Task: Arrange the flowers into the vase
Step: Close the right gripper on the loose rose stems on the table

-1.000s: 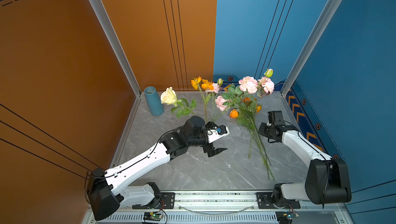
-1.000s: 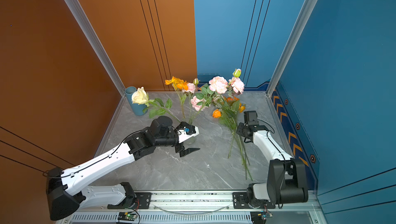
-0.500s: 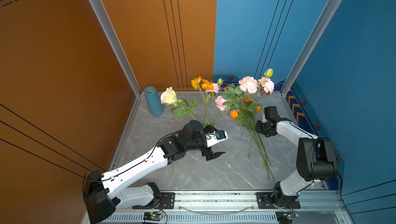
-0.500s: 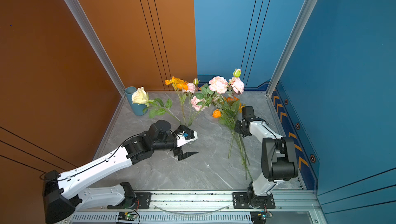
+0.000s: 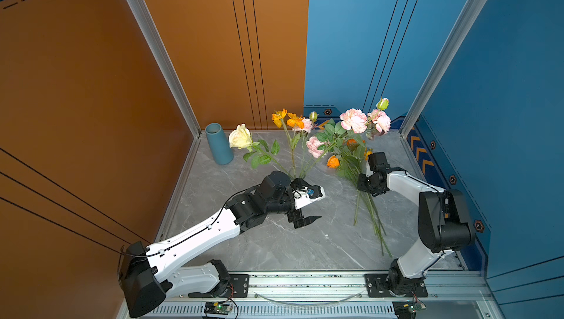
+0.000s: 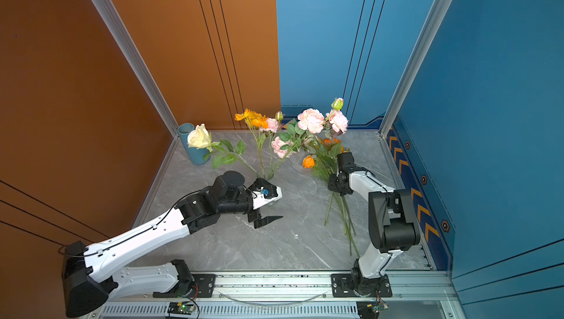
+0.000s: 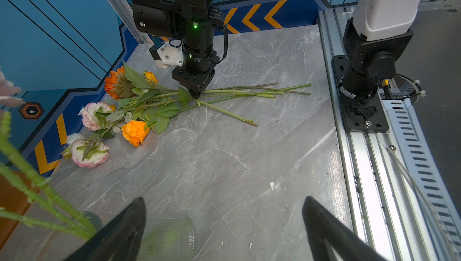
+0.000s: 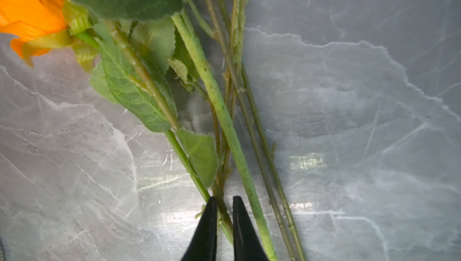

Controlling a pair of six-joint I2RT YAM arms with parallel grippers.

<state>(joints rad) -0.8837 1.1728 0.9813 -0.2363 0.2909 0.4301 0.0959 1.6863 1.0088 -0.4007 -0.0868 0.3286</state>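
I count two vases. The blue vase (image 5: 218,143) stands in the back-left corner of the tabletop (image 5: 274,250). The clear glass vase (image 7: 172,234) stands near the tabletop's middle.

The flowers are in two lots. The standing flowers (image 5: 293,155) rise out of the clear vase, three or four stems with cream, orange and pink blooms, though I cannot count them more exactly. The lying flowers (image 7: 154,107) are a loose bundle of at least five stems in the right half of the tabletop. Their blooms point to the back-right corner and their cut ends to the front edge.

My left pincer (image 7: 223,199) is spread wide and holds nothing. It hangs over the middle with the clear vase just beside it.

My right pincer (image 8: 223,201) is down on the bundle partway along the stems. It is drawn narrow over at least two crossing stems, which don't fill the gap between the tips. The other stems lie just beside it, outside the grip.
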